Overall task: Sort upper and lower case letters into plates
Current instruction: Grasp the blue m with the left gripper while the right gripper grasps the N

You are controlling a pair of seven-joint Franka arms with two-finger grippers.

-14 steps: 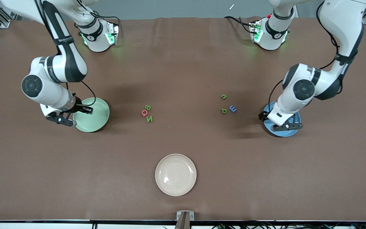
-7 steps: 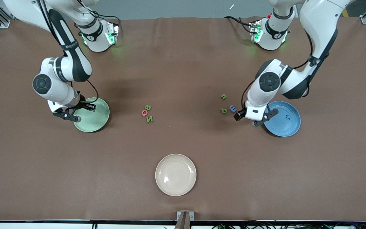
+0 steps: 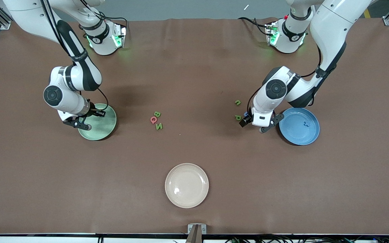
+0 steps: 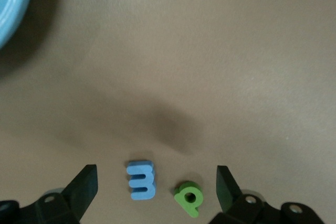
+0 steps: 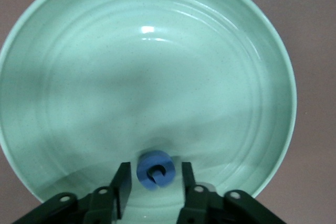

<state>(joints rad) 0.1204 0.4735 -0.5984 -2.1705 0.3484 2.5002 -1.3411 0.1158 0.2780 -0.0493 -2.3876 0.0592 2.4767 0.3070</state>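
Observation:
The mint green plate lies toward the right arm's end of the table. My right gripper hangs low over it, fingers open. A blue round letter sits between them, free of both pads, on the plate. The blue plate lies toward the left arm's end and holds a small blue letter. My left gripper is open over a blue m and a green p. The p and a green n also show in the front view.
A green B, a red Q and a green N lie together mid-table. A cream-beige plate lies nearer the front camera. The blue plate's rim shows in the left wrist view.
My left arm has swung off the blue plate to above the blue m and green p. My right gripper has shifted a little over the mint plate.

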